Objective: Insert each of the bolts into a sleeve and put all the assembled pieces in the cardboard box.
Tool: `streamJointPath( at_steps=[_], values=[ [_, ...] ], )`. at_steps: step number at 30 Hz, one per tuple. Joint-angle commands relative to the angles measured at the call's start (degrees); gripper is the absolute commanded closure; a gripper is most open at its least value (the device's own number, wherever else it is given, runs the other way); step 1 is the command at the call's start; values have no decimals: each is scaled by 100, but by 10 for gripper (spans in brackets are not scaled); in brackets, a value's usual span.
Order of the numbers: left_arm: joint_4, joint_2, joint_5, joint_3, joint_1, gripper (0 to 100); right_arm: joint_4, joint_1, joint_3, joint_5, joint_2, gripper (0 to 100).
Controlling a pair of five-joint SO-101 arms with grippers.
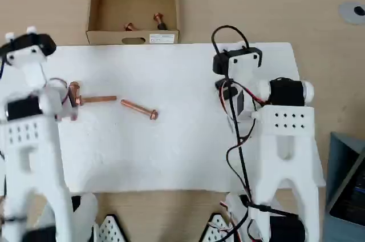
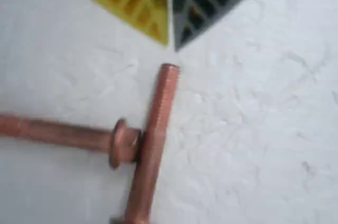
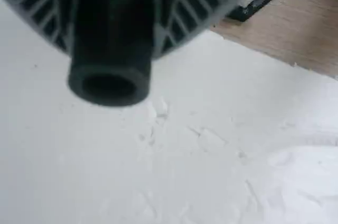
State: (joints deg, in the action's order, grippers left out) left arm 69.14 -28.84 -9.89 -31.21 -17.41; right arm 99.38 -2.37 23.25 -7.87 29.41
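Three copper bolts lie on the left of the white mat [image 1: 182,156]. One bolt [image 2: 153,150] lies crosswise against the head of a second bolt [image 2: 63,134], just below my left gripper [image 2: 170,44], whose yellow and black tips meet with nothing held. In the high view these two sit at the left gripper [image 1: 67,98], and the third bolt [image 1: 138,109] lies apart to their right. My right gripper [image 3: 113,23] is shut on a black sleeve [image 3: 108,76], held just above the mat on the right side. The cardboard box [image 1: 96,13] holds two assembled pieces [image 1: 159,20].
The box stands past the mat's far edge, left of centre. Bare wooden table [image 1: 256,16] surrounds the mat. A grey round object [image 1: 352,11] sits at the far right, and a dark bin [image 1: 345,179] stands at the right edge.
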Motion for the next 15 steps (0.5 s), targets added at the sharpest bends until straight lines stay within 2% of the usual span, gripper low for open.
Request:
streamJointPath(
  at_steps=[1, 6, 15],
  values=[
    [484, 901, -519, 1055, -35, 994, -202, -13, 145, 44, 189, 988],
    [949, 2158, -818, 2119, -53, 994, -484, -13, 514, 44, 189, 988],
    [1837, 4119, -835, 4404, -26, 979, -519, -13, 532, 44, 189, 988]
  ],
)
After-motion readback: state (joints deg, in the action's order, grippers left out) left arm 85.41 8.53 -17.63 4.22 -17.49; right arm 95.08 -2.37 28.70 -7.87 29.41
